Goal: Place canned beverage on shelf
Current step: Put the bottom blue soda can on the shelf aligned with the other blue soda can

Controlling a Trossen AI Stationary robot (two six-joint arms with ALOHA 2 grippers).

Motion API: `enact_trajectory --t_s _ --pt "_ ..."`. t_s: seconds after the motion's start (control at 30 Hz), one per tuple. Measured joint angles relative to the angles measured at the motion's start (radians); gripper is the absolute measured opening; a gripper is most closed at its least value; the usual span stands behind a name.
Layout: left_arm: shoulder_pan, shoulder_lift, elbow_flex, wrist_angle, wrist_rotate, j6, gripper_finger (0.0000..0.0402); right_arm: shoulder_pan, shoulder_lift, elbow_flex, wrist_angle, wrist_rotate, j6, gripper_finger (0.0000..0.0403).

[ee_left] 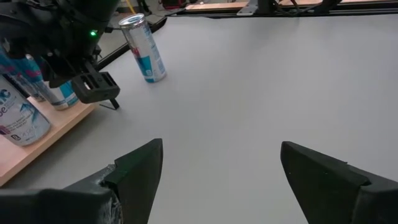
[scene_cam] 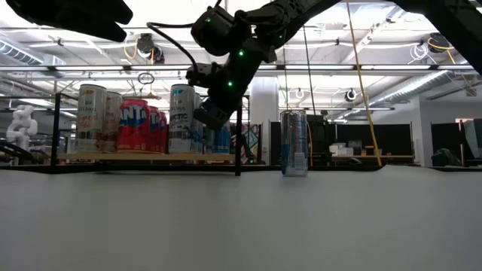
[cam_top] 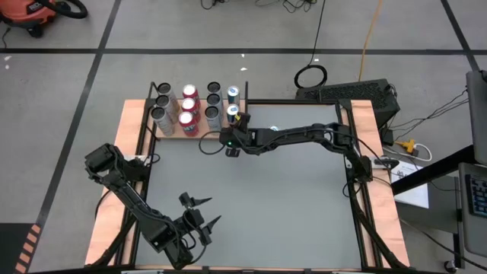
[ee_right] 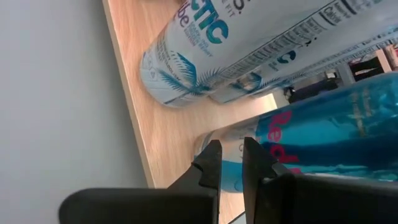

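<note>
The shelf (cam_top: 186, 135), a light wood board with black posts, stands at the table's far left and bears several cans (scene_cam: 135, 124). One blue-and-silver canned beverage (scene_cam: 294, 143) stands upright on its base on the grey table just right of the shelf, also in the left wrist view (ee_left: 144, 50). My right gripper (scene_cam: 211, 117) hangs shut and empty above the table at the shelf's near right corner, left of that can. My left gripper (ee_left: 217, 180) waits open near the table's front left.
The shelf's black corner post (scene_cam: 238, 132) stands between my right gripper and the lone can. Bare grey table (cam_top: 289, 205) spreads over the middle and right. Wooden strips (cam_top: 377, 190) run along the table's sides.
</note>
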Motion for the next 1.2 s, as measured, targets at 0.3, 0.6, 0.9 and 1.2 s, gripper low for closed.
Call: enact_trajectory --t_s 0.3,0.6,0.9,1.2 --pt "0.0 0.0 0.0 0.0 0.0 -0.001 0.0317 -0.008 0.0 0.0 0.025 0.002 -0.024 0.0004" --pt "-0.003 0.0 0.0 0.002 0.006 -0.001 0.0317 0.052 -0.009 0.033 0.026 0.147 -0.151 0.0004" --pt "-0.023 0.0 0.0 0.002 0.008 -0.007 0.0317 0.064 -0.009 0.055 0.024 0.229 -0.207 0.0004" --pt "-0.046 0.0 0.0 0.0 0.01 -0.027 0.0317 0.054 -0.008 0.055 0.009 0.27 -0.237 0.0004"
